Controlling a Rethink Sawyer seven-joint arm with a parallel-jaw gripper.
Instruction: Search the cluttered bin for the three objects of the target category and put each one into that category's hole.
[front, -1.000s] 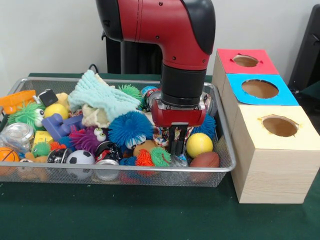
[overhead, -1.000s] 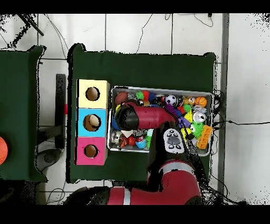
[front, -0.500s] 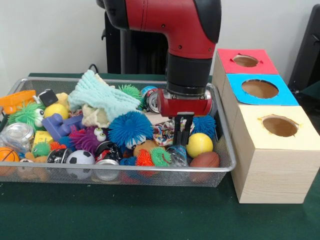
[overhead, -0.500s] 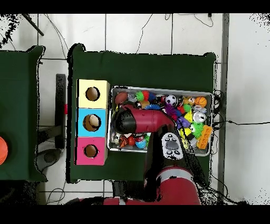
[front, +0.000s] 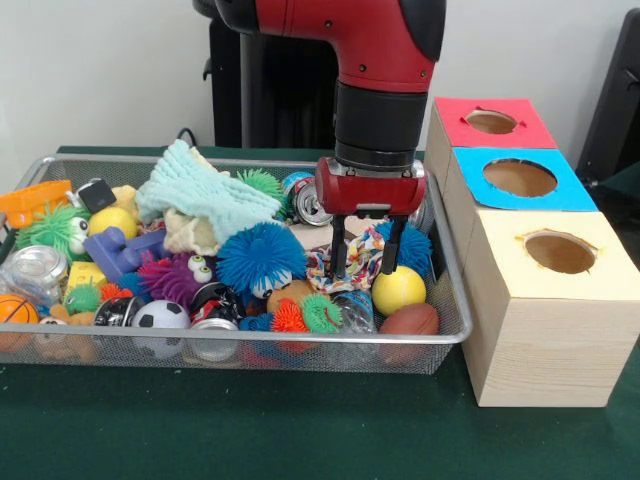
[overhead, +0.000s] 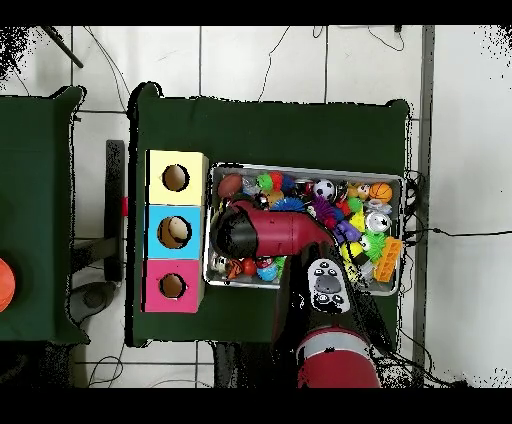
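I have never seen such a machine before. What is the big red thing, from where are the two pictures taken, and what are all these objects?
The red and black thing is a robot arm. At its lower end is a gripper, the part that grasps. Its jaws are open and hang over a multicoloured piece of cloth; whether they touch it I cannot tell.

One picture is taken from across the table, facing the robot. The other looks straight down, with the robot's base at the bottom, so the sides are swapped.

On the green table stands a wire mesh tray full of toys: a spiky blue ball, a yellow ball, a small football, a light green cloth. Beside it are three boxes with round holes: red, blue and pale yellow.
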